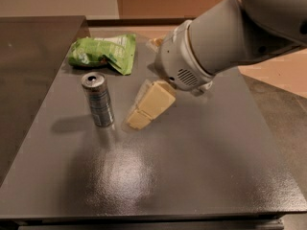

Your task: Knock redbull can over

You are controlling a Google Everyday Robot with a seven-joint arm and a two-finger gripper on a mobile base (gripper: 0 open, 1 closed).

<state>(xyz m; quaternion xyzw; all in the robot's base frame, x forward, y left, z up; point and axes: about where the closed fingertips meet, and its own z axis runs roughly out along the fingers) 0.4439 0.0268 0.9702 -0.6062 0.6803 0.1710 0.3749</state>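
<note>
The redbull can (98,99) stands upright on the dark grey table (192,166), left of the middle, silver and blue with a shiny top and pull tab. My gripper (139,121) hangs from the big white arm (216,42) that reaches in from the upper right. Its cream-coloured fingers (152,102) point down and left, with the tips a short way to the right of the can, apart from it. The gripper holds nothing.
A green snack bag (103,51) lies at the back left of the table. The arm hides the back middle of the table. A darker counter (29,66) adjoins on the left, and a tan floor shows on the right.
</note>
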